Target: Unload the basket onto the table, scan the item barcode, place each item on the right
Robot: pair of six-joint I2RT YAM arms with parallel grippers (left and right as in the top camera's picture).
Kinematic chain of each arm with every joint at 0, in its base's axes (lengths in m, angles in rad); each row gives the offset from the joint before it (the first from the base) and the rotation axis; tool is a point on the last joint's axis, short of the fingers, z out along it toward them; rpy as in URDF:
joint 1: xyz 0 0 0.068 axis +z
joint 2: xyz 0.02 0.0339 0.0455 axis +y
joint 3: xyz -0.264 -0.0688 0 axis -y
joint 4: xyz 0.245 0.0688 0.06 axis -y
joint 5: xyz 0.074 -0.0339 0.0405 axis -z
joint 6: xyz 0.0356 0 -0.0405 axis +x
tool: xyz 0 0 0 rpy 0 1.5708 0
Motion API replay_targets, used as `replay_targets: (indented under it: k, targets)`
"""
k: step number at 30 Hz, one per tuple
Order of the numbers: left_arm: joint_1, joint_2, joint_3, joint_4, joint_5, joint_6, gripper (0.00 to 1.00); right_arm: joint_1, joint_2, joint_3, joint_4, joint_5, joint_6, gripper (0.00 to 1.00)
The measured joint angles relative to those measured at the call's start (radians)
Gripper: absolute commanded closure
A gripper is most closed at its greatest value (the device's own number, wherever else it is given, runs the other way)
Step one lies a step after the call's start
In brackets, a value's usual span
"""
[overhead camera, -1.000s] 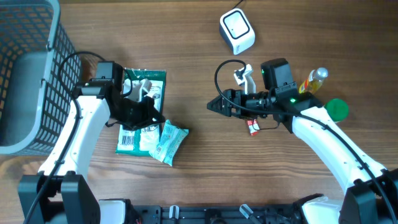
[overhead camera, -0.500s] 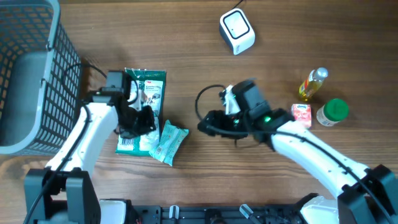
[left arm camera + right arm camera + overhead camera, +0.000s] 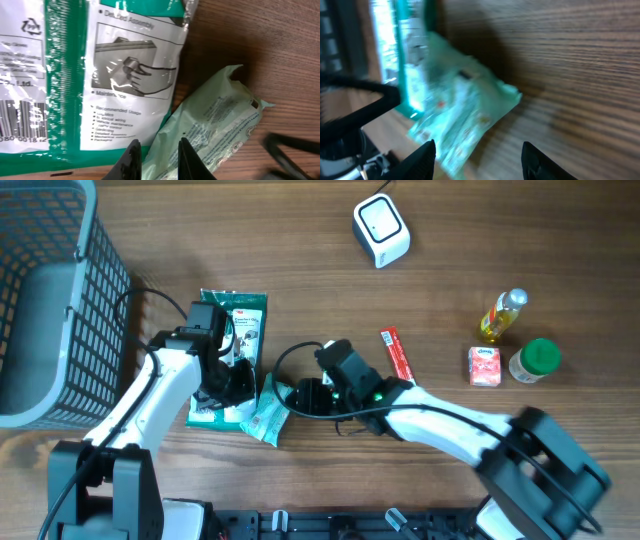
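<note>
The grey mesh basket (image 3: 95, 290) stands at 10 o'clock of the bench (image 3: 300, 270); inside, its grey floor shows. The white scanner (image 3: 381, 230) is at 12 o'clock. At 8 o'clock from the centre lies a green-white bag (image 3: 240, 315), barcode up. The pale green pack (image 3: 265, 415) touches its 5 o'clock corner. The left jaws are narrow, over the pack's edge beside the bag; if they pinch it, I cannot tell. The right jaws stand wide, facing the pack from 3 o'clock. A red stick (image 3: 396, 353) lies near the centre. The bottle (image 3: 502, 313), pink box (image 3: 484, 366) and jar (image 3: 535, 361) are at 3 o'clock.
</note>
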Motion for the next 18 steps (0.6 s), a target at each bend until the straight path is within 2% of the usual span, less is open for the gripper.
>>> replay_targets:
  k: [5, 7, 12, 14, 17, 18]
  targets:
    - [-0.019, 0.001, -0.001, 0.008, 0.000, -0.001, 0.84, 0.000, 0.079, -0.005, 0.121, -0.008, 0.037, 0.45]
    - [-0.019, 0.001, -0.001, 0.013, 0.000, -0.001, 0.84, 0.000, 0.114, -0.006, 0.204, -0.018, 0.044, 0.48]
    - [-0.019, 0.001, -0.001, 0.015, 0.000, -0.001, 0.84, 0.000, 0.149, -0.005, 0.274, -0.026, 0.076, 0.55]
    - [-0.019, 0.001, -0.001, 0.016, 0.000, -0.001, 0.84, 0.000, 0.155, -0.005, 0.279, -0.024, 0.097, 0.64]
    - [-0.019, 0.001, -0.001, 0.019, 0.000, -0.001, 0.84, 0.000, 0.165, -0.004, 0.280, -0.018, 0.111, 0.90]
    - [-0.019, 0.001, -0.001, 0.019, 0.000, -0.001, 0.84, 0.000, 0.169, -0.003, 0.274, -0.013, 0.124, 0.96]
